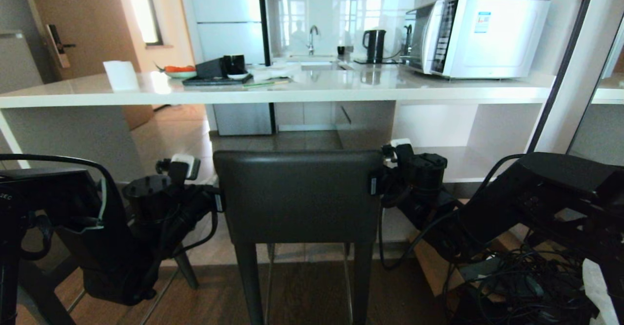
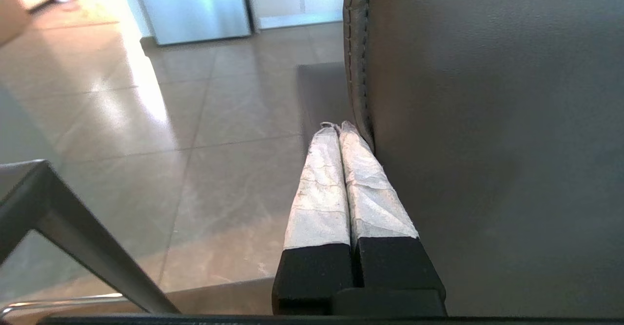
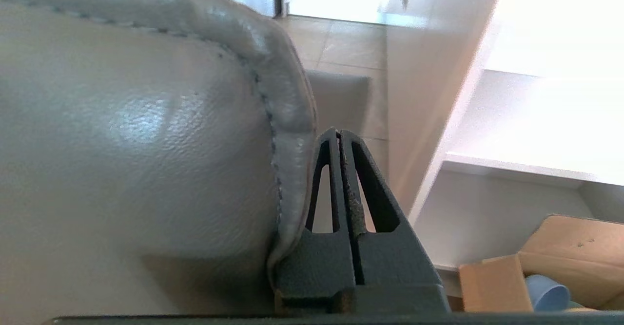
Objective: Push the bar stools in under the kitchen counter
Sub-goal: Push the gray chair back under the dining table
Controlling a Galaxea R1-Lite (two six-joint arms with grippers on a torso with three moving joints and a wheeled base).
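One bar stool stands right in front of me; its dark grey backrest (image 1: 297, 196) fills the middle of the head view, with slim dark legs below. Beyond it runs the white kitchen counter (image 1: 312, 93), higher than the backrest. My left gripper (image 1: 215, 202) is shut and empty, and its taped fingers (image 2: 317, 188) lie along the backrest's left side edge (image 2: 358, 71). On the other side, my right gripper (image 1: 376, 184) is also shut and empty, pressed against the stitched right edge (image 3: 287, 120). Legs and a chrome bar of a second stool (image 1: 187, 269) show behind my left arm.
The counter carries a microwave (image 1: 482, 37), a kettle (image 1: 374, 45), a dark tray with cups (image 1: 217, 79) and a white roll (image 1: 121, 75). Open white shelving (image 1: 463, 135) stands under its right end. A cardboard box (image 3: 560, 261) and loose cables (image 1: 526, 276) lie at the right.
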